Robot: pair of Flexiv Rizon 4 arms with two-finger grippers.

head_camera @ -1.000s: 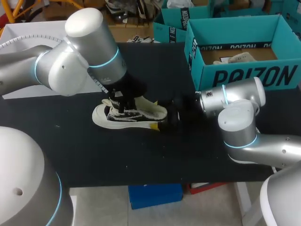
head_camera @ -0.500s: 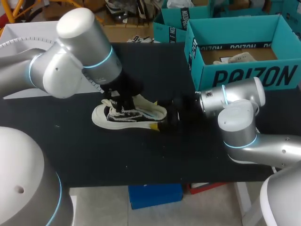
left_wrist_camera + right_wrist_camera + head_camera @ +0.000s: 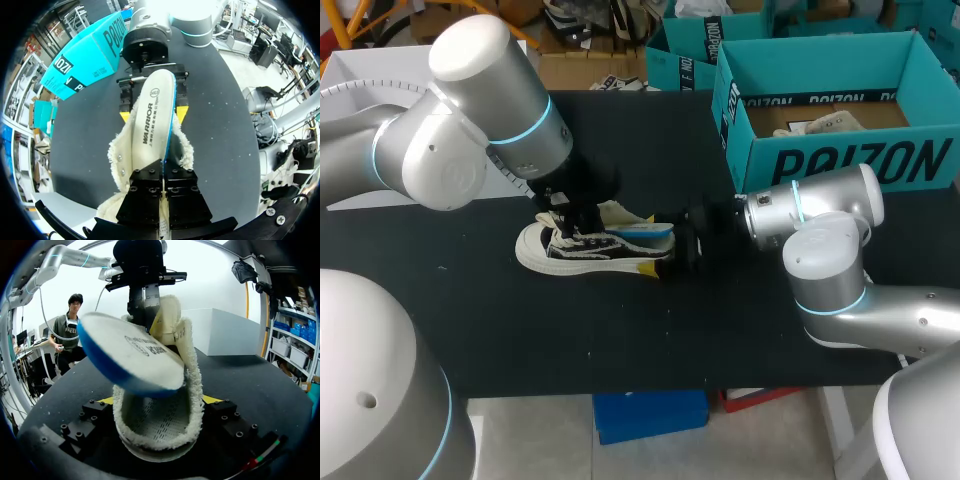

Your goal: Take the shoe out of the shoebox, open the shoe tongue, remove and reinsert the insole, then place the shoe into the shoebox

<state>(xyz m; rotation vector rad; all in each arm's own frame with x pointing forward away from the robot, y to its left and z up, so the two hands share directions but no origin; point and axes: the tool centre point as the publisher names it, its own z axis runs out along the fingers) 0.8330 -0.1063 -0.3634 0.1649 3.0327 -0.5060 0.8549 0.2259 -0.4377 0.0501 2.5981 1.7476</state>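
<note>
Insole [image 3: 150, 115] now lifted, pinched by left gripper [image 3: 162, 170], tips hidden; right gripper [image 3: 159, 402] clamps shoe [image 3: 582, 252].

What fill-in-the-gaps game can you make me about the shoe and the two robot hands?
1. The left gripper pinches the middle of the ____, which slants up out of the shoe.
2. The right gripper clamps the shoe at its ____.
3. The shoe stands on the black table, outside the teal ____.
Missing words: insole; heel; shoebox.
</note>
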